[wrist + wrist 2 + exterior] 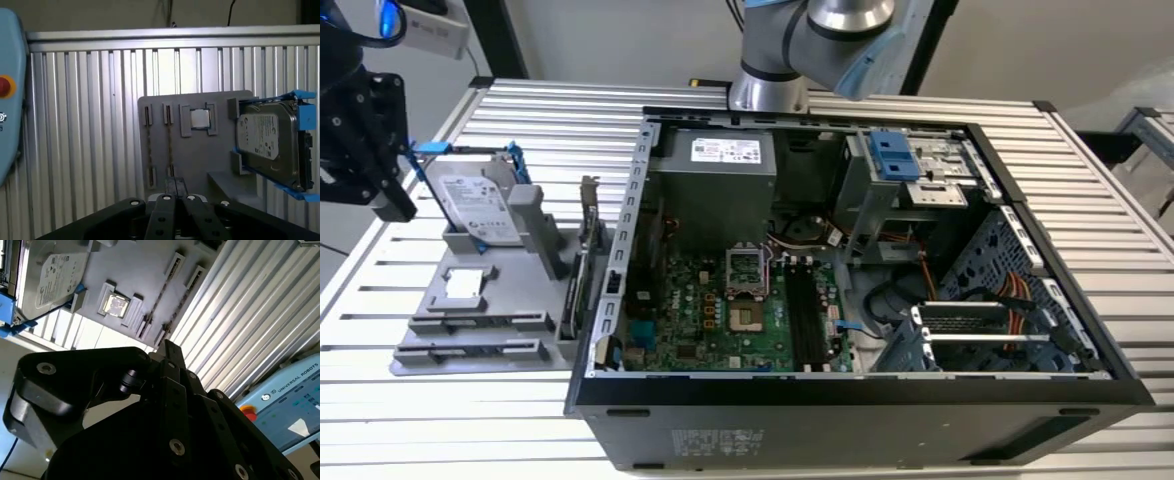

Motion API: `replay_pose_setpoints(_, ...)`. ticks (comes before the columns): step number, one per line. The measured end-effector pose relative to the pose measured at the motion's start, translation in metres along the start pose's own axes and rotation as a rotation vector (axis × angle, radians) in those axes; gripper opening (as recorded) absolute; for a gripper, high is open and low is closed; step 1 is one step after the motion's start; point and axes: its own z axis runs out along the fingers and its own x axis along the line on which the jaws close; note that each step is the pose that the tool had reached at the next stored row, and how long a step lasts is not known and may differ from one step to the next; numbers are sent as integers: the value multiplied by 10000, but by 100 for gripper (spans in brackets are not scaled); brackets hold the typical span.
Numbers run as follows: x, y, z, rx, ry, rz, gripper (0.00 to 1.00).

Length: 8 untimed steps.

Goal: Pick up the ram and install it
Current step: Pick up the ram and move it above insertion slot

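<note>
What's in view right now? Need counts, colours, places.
ram: two, dark, on edge in the tray's slots
hard drive: one, silver with blue bracket, upright on the tray
processor chip: one, silver, in a tray pocket
tray: one, grey, the exterior view's left of the case
card: one, metal bracket, standing between tray and case
computer case: one, black, open, on the table
table: one, silver, slatted
pendant: one, light blue, red button, beside the table
arm: one, silver and blue, beyond the case
gripper: one, black, above the tray

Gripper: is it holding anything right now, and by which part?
Nothing seems held. The black gripper hangs apart from the grey holder tray, where the thin dark ram sticks sit.
</note>
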Motion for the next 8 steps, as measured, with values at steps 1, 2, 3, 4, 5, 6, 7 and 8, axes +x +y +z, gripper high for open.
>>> replay_pose_setpoints(1,0,0,0,-2,4,-149,0)
replay_pose_setpoints(2,0,0,0,-4,8,-292,0)
replay_pose_setpoints(3,0,0,0,-6,12,-443,0)
replay_pose_setpoints(4,0,0,0,-9,16,-589,0)
replay_pose_setpoints(5,0,-1,0,-11,19,-733,0)
replay_pose_setpoints(6,0,0,0,-13,24,-888,0)
replay_pose_setpoints(7,0,0,0,-15,28,-1013,0)
replay_pose_setpoints(8,0,0,0,-17,31,-1142,0)
